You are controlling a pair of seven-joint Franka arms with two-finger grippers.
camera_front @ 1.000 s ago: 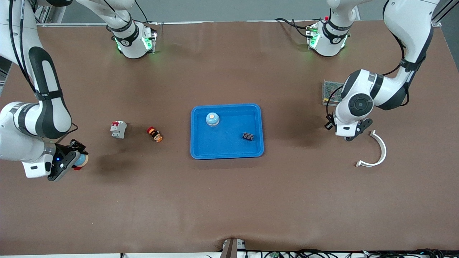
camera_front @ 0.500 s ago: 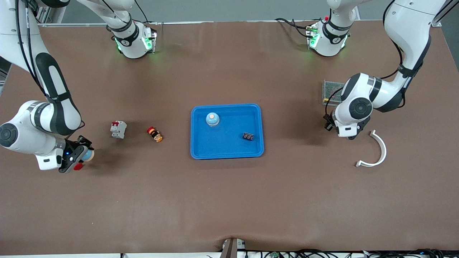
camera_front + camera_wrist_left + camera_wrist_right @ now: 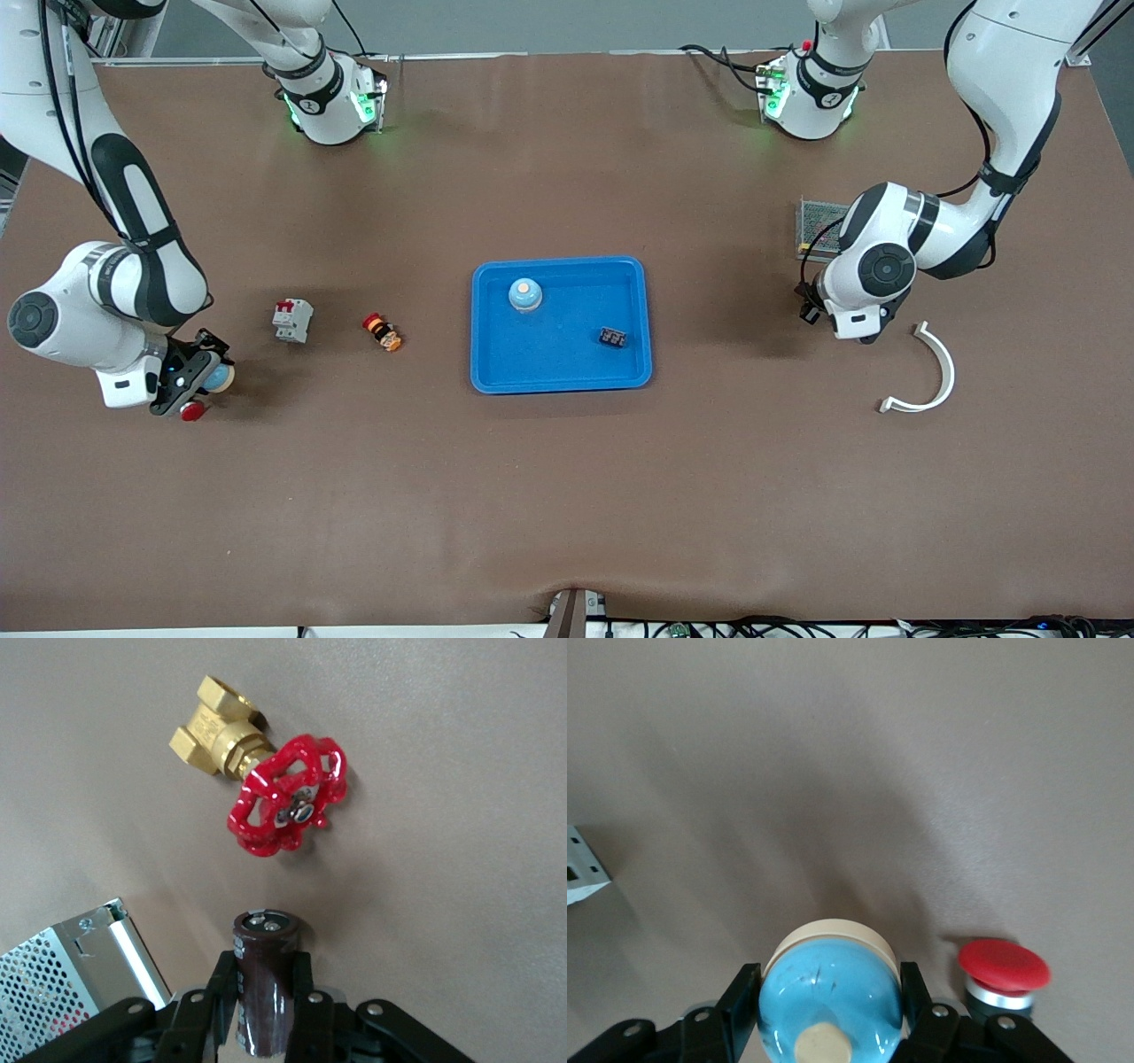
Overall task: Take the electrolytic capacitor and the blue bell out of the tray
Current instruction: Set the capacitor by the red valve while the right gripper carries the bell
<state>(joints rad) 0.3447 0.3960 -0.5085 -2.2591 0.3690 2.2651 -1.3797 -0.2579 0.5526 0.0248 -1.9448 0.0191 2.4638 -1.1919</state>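
Note:
My right gripper [image 3: 193, 379] is shut on a blue bell with a cream base [image 3: 218, 378], low over the table at the right arm's end; the right wrist view shows the bell [image 3: 831, 966] clamped between the fingers of that gripper [image 3: 829, 985]. My left gripper [image 3: 808, 304] is at the left arm's end of the table. In the left wrist view this gripper [image 3: 264, 967] is shut on a dark brown capacitor [image 3: 266, 935], held just over the table. A blue tray [image 3: 561, 385] sits mid-table.
The tray holds a second blue bell [image 3: 525, 295] and a black terminal block [image 3: 612, 338]. A red push button [image 3: 190, 410] lies beside the right gripper. A circuit breaker [image 3: 292, 320], small red-orange part [image 3: 383, 333], brass valve with a red handwheel [image 3: 266, 788], perforated metal box [image 3: 819, 226] and white curved piece [image 3: 930, 377] lie around.
The right arm has swung and its gripper has carried the bell a little toward the tray, uncovering the red button. The left arm has shifted slightly with the capacitor.

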